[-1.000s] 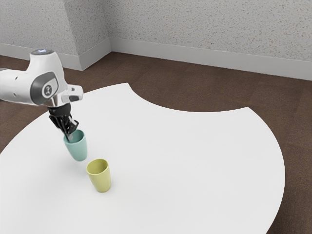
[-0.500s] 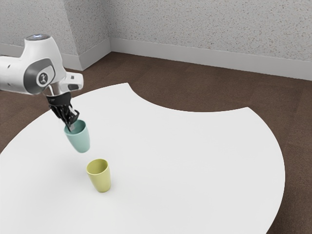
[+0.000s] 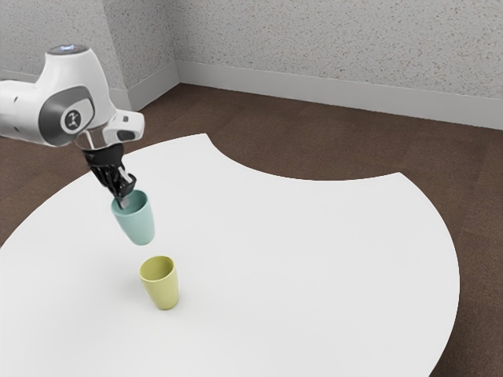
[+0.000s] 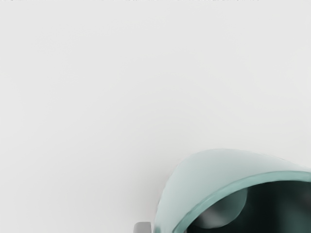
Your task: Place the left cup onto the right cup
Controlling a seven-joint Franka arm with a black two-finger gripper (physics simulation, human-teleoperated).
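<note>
A teal cup (image 3: pixel 135 221) hangs tilted in the air above the white table (image 3: pixel 314 251), held by its rim. My gripper (image 3: pixel 122 194) is shut on that rim, one finger inside the cup and one outside. A yellow-green cup (image 3: pixel 159 282) stands upright on the table just below and slightly toward the exterior view's right of the teal cup. In the wrist view the teal cup (image 4: pixel 214 182) looms close under my hand, its dark inside showing, with bare table behind it.
The table's curved far edge (image 3: pixel 299 174) has a notch cut into it; dark floor (image 3: pixel 338 129) and a speckled wall (image 3: pixel 338 39) lie beyond. Open white tabletop stretches toward the exterior view's right of both cups.
My gripper has lifted the teal cup off the table and carried it up and toward the exterior view's right, closer to above the yellow-green cup. The yellow-green cup has stayed put.
</note>
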